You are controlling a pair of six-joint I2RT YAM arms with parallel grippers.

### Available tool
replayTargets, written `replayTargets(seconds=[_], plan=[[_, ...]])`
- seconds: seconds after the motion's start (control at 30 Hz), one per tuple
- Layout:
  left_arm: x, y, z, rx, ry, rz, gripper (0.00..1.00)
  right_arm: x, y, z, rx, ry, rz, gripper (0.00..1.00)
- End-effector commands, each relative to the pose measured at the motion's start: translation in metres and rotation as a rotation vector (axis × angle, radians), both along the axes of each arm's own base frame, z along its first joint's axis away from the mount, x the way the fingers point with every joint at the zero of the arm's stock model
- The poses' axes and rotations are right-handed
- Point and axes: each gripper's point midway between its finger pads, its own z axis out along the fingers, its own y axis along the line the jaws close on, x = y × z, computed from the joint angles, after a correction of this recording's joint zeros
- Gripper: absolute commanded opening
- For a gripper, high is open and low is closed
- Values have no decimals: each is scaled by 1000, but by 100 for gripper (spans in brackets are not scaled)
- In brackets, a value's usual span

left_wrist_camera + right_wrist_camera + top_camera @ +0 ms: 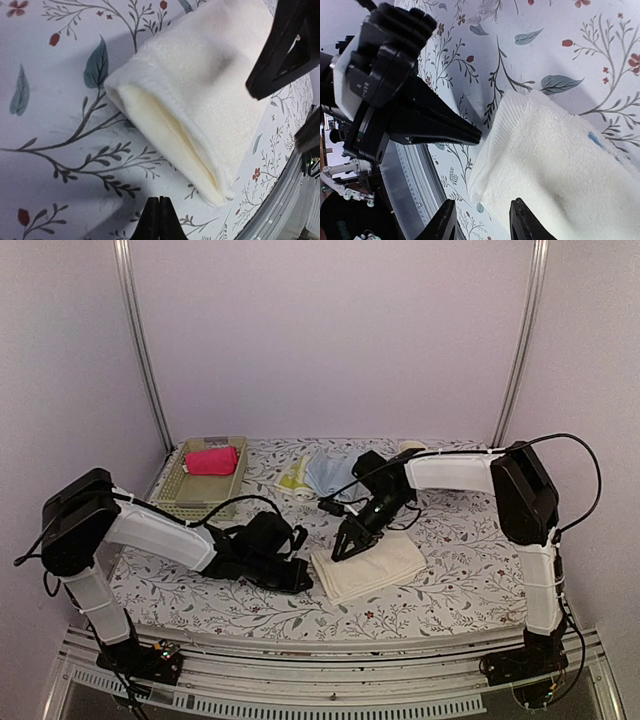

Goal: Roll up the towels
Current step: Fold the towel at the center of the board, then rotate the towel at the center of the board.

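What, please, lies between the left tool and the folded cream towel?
Only bare flowered table cover lies between the left tool and the cream towel, shown in the left wrist view.

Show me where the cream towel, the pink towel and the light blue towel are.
cream towel (385,565), top external view, middle of its flat upper layer
pink towel (212,461), top external view, middle of its top side
light blue towel (330,475), top external view, middle of the crumpled cloth

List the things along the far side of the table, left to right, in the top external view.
mesh basket holding the pink towel → yellow-green towel → light blue towel
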Motion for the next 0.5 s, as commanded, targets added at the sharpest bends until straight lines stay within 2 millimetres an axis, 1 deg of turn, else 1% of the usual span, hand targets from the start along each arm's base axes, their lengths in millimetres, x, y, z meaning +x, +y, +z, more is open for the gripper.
replayTargets(seconds=[0.0, 0.07, 0.13, 0.2, 0.23, 0.27, 0.3, 0.33, 0.37, 0.4, 0.43, 0.47], plan=[[1, 22, 23, 61, -39, 24, 0, 37, -20, 72, 66, -262, 3, 38], [5, 22, 41, 69, -72, 15, 0, 57, -33, 101, 82, -361, -19, 38], [12, 18, 68, 61, -131, -3, 0, 80, -49, 145, 97, -505, -55, 38], [23, 10, 102, 33, -215, -16, 2, 96, -64, 190, 105, -654, -90, 39], [30, 5, 119, 19, -258, -21, 5, 103, -72, 211, 105, -731, -108, 39], [36, 0, 135, 4, -300, -25, 11, 110, -80, 235, 110, -830, -135, 45], [42, -5, 146, -9, -335, -32, 21, 118, -90, 248, 90, -912, -177, 54], [49, -11, 154, -28, -364, -39, 29, 128, -100, 252, 60, -980, -234, 71], [53, -18, 156, -46, -373, -58, 33, 135, -108, 253, 52, -1031, -286, 94], [59, -24, 156, -63, -373, -71, 33, 134, -113, 241, 61, -1032, -300, 100], [64, -31, 149, -71, -353, -82, 32, 131, -113, 225, 72, -1024, -279, 99], [66, -38, 141, -79, -326, -97, 29, 127, -113, 202, 62, -1005, -230, 99]])
